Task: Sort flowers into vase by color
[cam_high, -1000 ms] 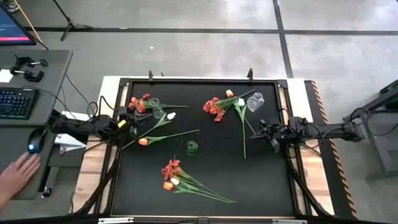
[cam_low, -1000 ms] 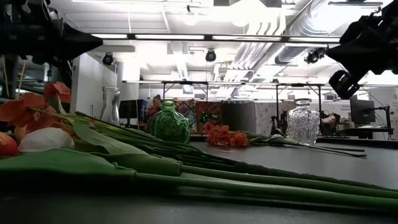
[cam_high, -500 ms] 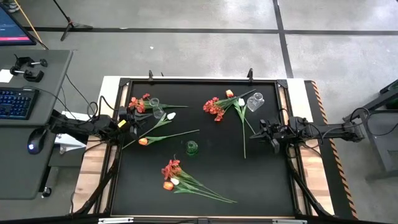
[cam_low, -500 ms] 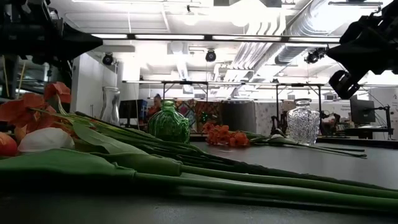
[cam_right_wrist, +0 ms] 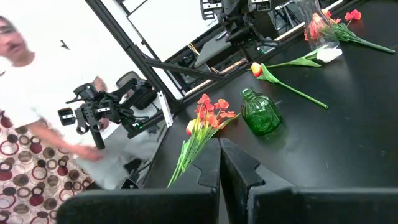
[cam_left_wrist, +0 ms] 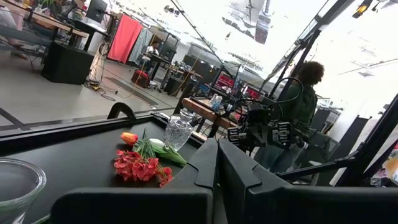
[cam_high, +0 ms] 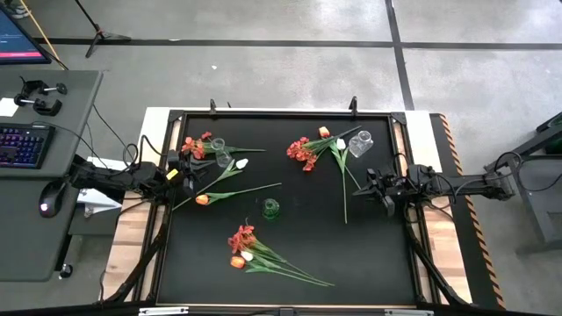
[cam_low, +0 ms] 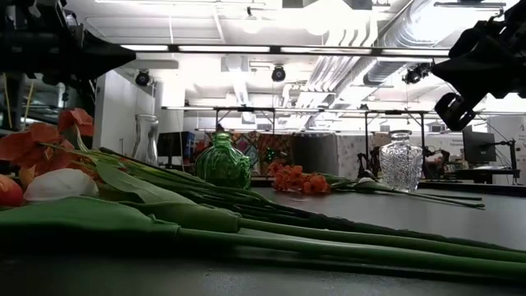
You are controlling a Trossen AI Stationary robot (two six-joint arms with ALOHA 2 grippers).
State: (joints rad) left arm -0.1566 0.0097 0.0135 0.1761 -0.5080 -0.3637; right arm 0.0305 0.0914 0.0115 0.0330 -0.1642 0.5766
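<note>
High view: black table [cam_high: 378, 254] with three loose bunches of flowers. One bunch [cam_high: 219, 167] near the left edge, red-orange blossoms by a clear vase [cam_high: 219, 149], a white and an orange tulip just beside. Second bunch [cam_high: 318, 151] toward the far right corner, stems running to mid-table, next to a cut-glass vase [cam_high: 360, 143]. Third bunch [cam_high: 263, 254] near the near edge, stems fanned toward the right. Small green vase [cam_high: 270, 208] mid-table, apart from all bunches. Left gripper [cam_high: 180, 173] at the left edge, right gripper [cam_high: 373, 184] at the right edge, both holding nothing.

Low view: the near bunch's stems [cam_low: 246, 230] lie flat across the front, white tulip head [cam_low: 62, 185] and orange blossoms [cam_low: 33, 144] at the near edge. Green vase [cam_low: 223, 162] and cut-glass vase [cam_low: 401, 162] upright behind. Right gripper [cam_low: 456, 107] hangs above the table.

Left wrist view: left gripper [cam_left_wrist: 216, 162] jaws together, empty; red-orange blossoms [cam_left_wrist: 140, 168] and cut-glass vase [cam_left_wrist: 178, 129] ahead. A person [cam_left_wrist: 301, 106] stands beyond the table.

Right wrist view: right gripper [cam_right_wrist: 219, 162] jaws together, empty; green vase [cam_right_wrist: 260, 113] and near bunch [cam_right_wrist: 202, 124] ahead, a person [cam_right_wrist: 43, 106] beyond the table edge.
</note>
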